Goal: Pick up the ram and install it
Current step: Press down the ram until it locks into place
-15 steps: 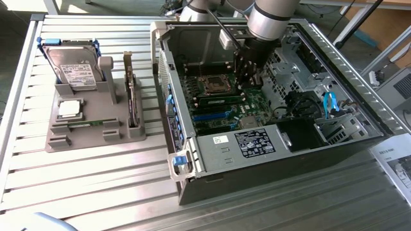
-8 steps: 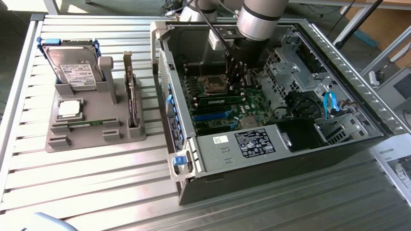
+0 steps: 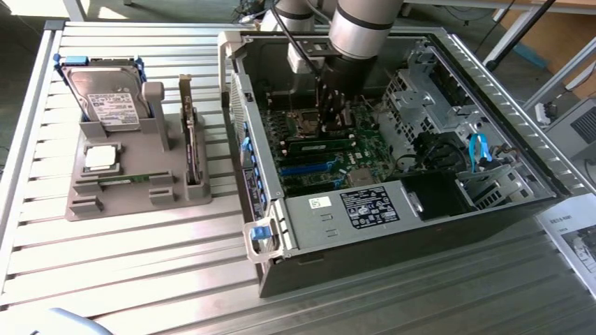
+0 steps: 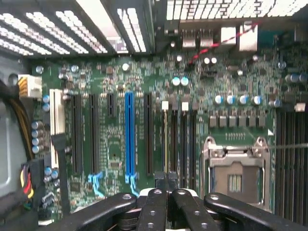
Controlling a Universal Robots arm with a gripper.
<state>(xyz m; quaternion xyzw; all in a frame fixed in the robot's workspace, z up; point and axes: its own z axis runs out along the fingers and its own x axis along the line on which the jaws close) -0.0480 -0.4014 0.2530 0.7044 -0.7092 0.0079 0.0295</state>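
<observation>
The ram (image 3: 322, 147) is a long, thin green stick standing edge-up in a slot on the motherboard (image 3: 359, 136), inside the open computer case (image 3: 270, 230). In the wrist view the ram (image 4: 166, 139) appears edge-on as a thin pale line between dark slots, with white clips at its far end. My gripper (image 3: 333, 129) reaches down into the case just above the ram. Its black fingers (image 4: 154, 207) are shut together, with the tips (image 4: 167, 179) directly over the ram's top edge. Whether they touch it I cannot tell.
The processor socket (image 4: 236, 178) lies beside the memory slots, and a blue expansion slot (image 4: 129, 134) is on the other side. At the exterior view's left, a grey holder (image 3: 84, 209) carries a hard drive (image 3: 107, 98), a square silver chip (image 3: 100, 158) and an upright card (image 3: 191, 146). Case walls surround the arm.
</observation>
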